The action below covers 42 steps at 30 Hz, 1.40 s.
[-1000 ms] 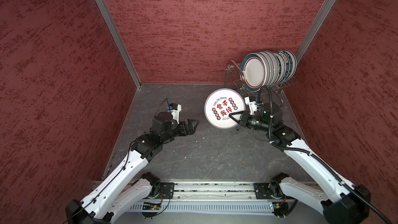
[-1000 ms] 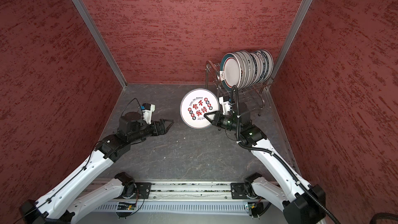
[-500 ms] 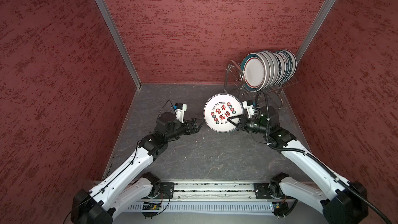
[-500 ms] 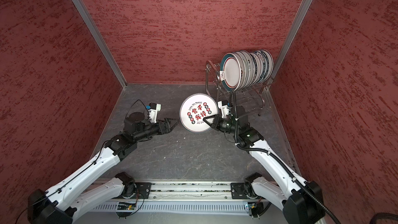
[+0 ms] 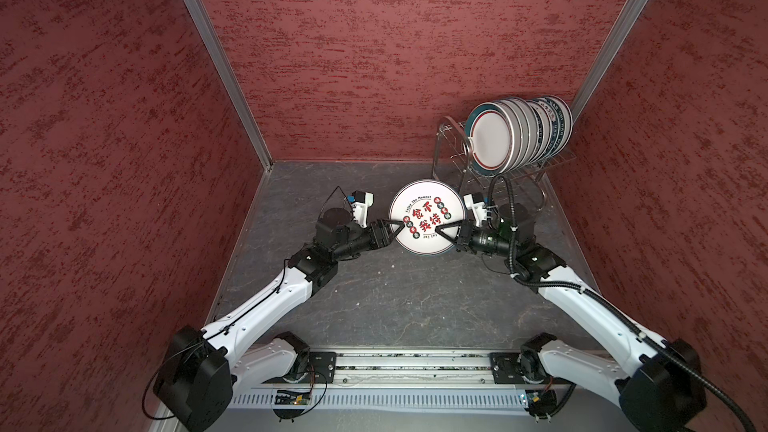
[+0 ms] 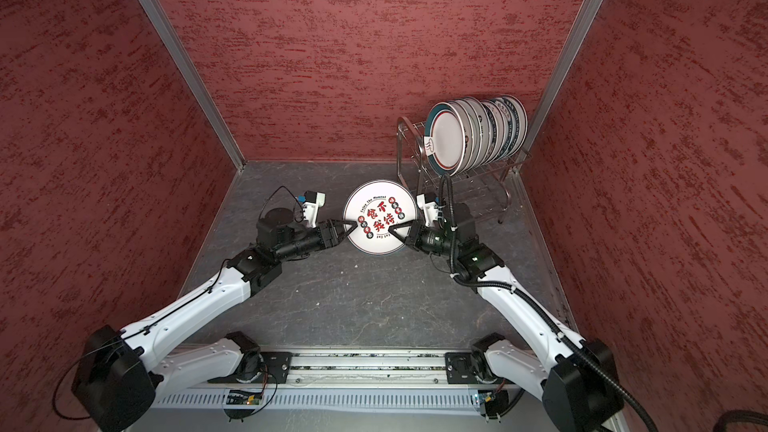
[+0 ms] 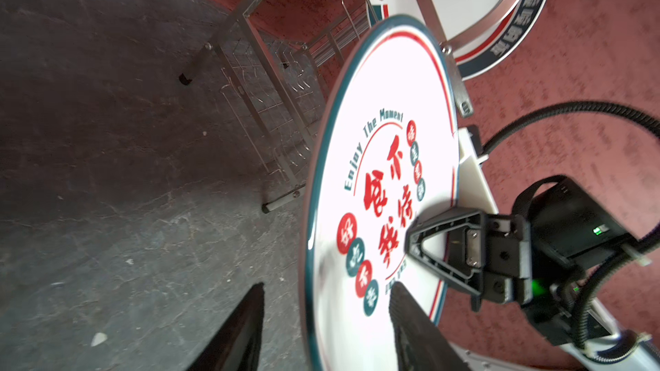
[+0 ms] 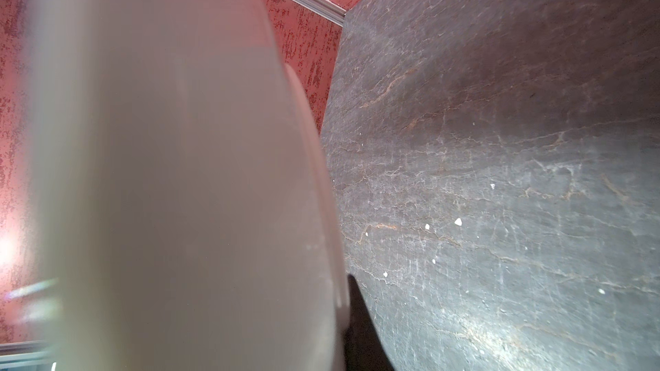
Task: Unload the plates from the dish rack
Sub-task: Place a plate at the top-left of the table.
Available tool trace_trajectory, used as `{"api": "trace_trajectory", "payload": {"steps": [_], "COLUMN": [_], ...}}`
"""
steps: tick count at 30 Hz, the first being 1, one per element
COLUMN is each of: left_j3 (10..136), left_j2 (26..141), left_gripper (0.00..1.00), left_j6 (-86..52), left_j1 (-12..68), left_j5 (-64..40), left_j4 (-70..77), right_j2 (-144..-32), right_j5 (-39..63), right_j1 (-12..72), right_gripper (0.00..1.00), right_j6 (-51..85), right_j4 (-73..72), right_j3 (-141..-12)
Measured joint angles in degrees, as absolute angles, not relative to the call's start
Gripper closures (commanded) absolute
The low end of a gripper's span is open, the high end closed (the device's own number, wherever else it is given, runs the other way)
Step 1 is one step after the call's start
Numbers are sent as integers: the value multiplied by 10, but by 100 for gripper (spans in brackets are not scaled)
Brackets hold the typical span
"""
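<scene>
The plate [image 5: 424,213] is pinched by the right gripper [image 5: 439,229]; its opposite rim is straddled loosely by the half-open left gripper [image 5: 397,229]. "Enjoy The Moment" is printed.

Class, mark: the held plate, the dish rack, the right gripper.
held plate [image 5: 424,218], a top view, printed centre.
dish rack [image 5: 540,168], a top view, upper wire shelf.
right gripper [image 5: 438,229], a top view, midway between its jaws.
</scene>
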<state>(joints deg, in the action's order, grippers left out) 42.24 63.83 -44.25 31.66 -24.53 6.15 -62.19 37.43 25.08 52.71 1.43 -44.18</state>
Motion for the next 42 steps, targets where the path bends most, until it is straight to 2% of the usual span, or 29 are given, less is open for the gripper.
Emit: {"api": "trace_trajectory", "payload": {"steps": [5,13,17,19,21,26,29,34,42], "left_j3": [428,428,429,429,429,413,403,402,399], "left_j2": [655,687,686,686,686,676,657,601,520], "left_gripper": [65,86,95,100,100,100,100,100,100], "left_j6": [-450,-463,-472,-468,-466,-471,-473,-473,-468], "left_j1": [318,316,313,313,312,292,272,236,102], "left_j5": [-256,-277,-292,-294,-297,-313,-319,-324,-327], "left_j4": [79,87,105,100,95,81,54,-17,-140], "right_j2": [-627,-627,-627,-626,-625,-613,-602,-584,-560], "right_j5": [379,386,382,383,385,382,371,335,258], "right_j1": [251,251,249,249,251,251,251,251,251], "right_gripper": [94,83,71,57,50,22,13,1,1], "right_j6": [527,527,527,526,522,514,498,471,448], "right_j4": [7,-12,-14,-16,-20,-15,11,77,180], "right_j3": [-440,-421,-415,-413,-413,-414,-421,-444,-446]}}
